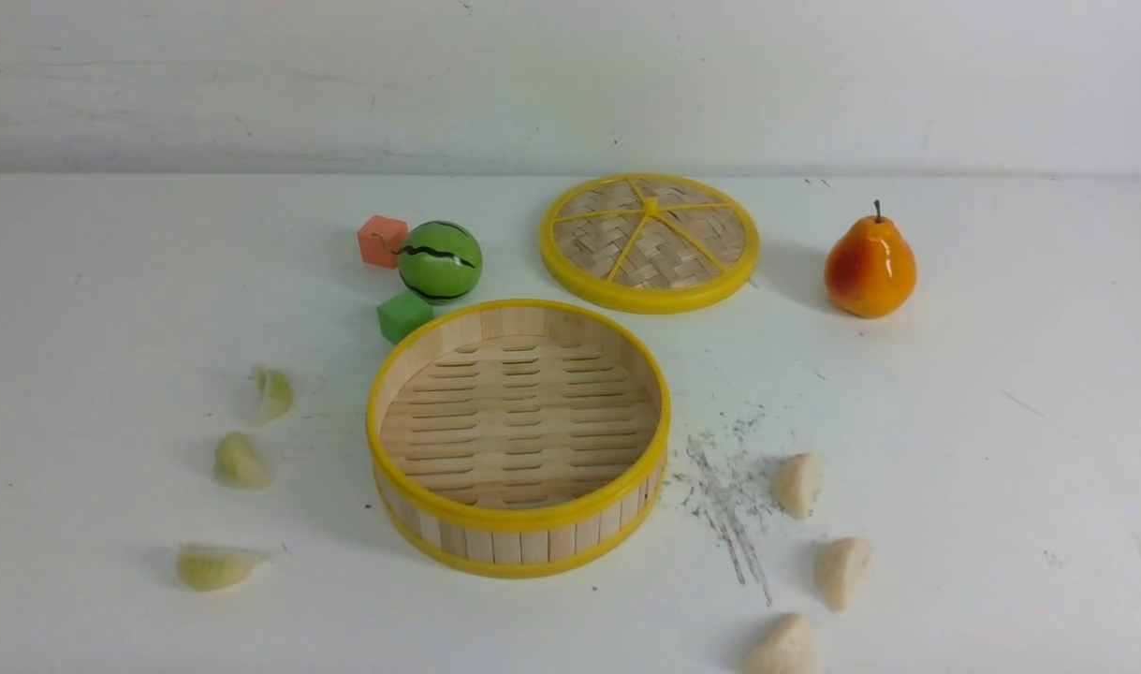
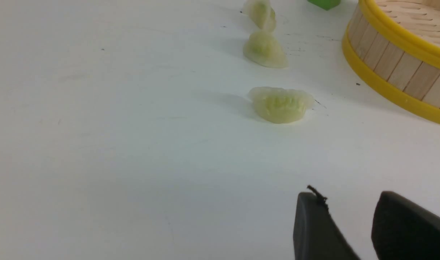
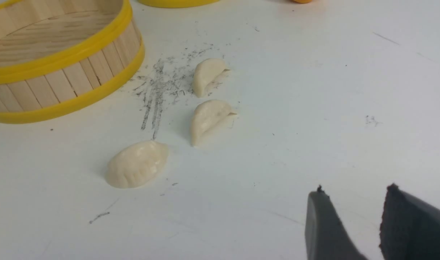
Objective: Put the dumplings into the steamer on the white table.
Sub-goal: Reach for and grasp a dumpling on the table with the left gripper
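L gripper (image 2: 349, 213): jaws apart, holding nothing, low over white table (image 1: 111, 281), near 3 green dumplings (image 1: 241, 461) in a row left of steamer (image 1: 519, 517). R gripper (image 3: 355, 206): same, by 3 cream dumplings (image 1: 842, 569) on steamer's right; scratch patch (image 1: 724, 496) lies btwn. Green cube (image 1: 403, 315) just beside steamer's far-left rim. Farther back: watermelon ball (image 1: 440, 261), orange cube (image 1: 382, 241), lid (image 1: 649, 241), pear (image 1: 870, 267).

We see the white table (image 1: 1001, 421) carrying the steamer (image 1: 518, 517) at its middle. Three green dumplings (image 1: 241, 461) lie left of it and three cream dumplings (image 1: 841, 571) right, beside grey scratch marks (image 1: 729, 496). Behind stand a woven lid (image 1: 649, 241), pear (image 1: 870, 267), toy watermelon (image 1: 439, 261), orange cube (image 1: 382, 241) and green cube (image 1: 404, 315).
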